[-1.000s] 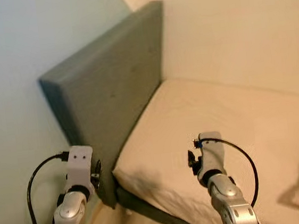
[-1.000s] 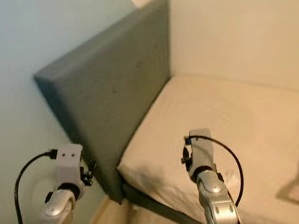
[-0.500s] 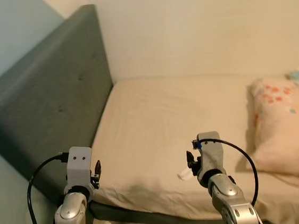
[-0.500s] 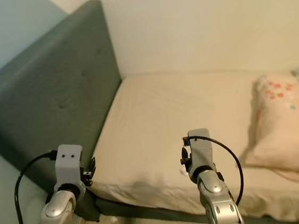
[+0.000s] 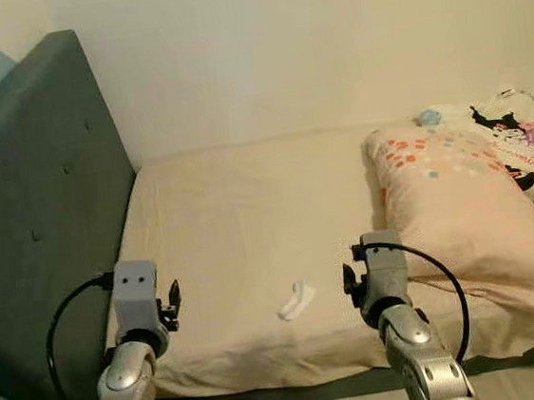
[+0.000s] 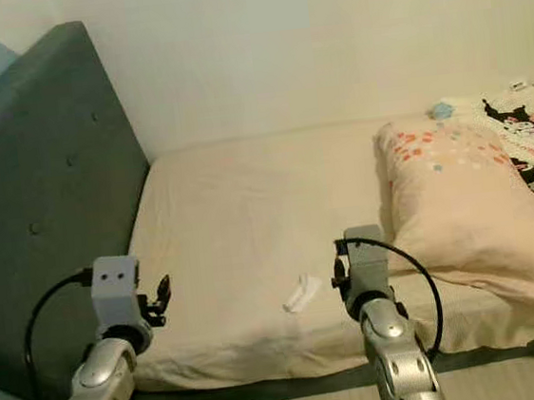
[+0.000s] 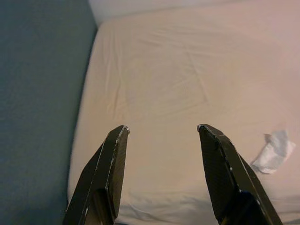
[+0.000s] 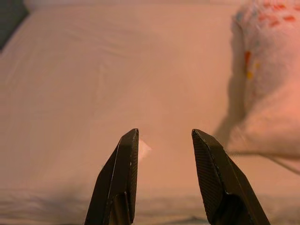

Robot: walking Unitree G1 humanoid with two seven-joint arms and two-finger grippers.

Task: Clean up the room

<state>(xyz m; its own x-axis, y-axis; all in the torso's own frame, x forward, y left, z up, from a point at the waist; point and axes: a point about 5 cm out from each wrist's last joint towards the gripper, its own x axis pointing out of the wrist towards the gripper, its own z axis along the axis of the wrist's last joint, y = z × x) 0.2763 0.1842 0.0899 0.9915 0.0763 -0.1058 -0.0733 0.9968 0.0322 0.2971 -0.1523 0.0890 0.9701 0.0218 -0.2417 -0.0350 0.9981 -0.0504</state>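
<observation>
Left eye view shows a bed with a cream fitted sheet (image 5: pixel 250 221) and a dark grey padded fabric headboard (image 5: pixel 30 215) on its left side. A small crumpled piece of white tissue (image 5: pixel 296 300) lies on the sheet near the front edge of the bed, between the two grippers and a little nearer to the right one. A pale pink pillow with small coloured dots (image 5: pixel 459 208) rests on the right part of the bed, and behind it there is a white cloth with black cartoon figures (image 5: pixel 513 131).

The left gripper (image 7: pixel 161 129) hangs above the front left corner of the bed, and its two black fingers (image 7: pixel 110 168) are spread apart with nothing between them. In the left wrist view the tissue is just outside the finger that is on the pillow side, not touching it.

The right gripper (image 8: pixel 164 133) hangs above the front edge of the sheet, beside the pillow. Its fingers (image 8: pixel 213 173) are also spread apart and hold nothing. In the right wrist view a white corner of the tissue appears just beside the tip of the finger on the headboard side.
</observation>
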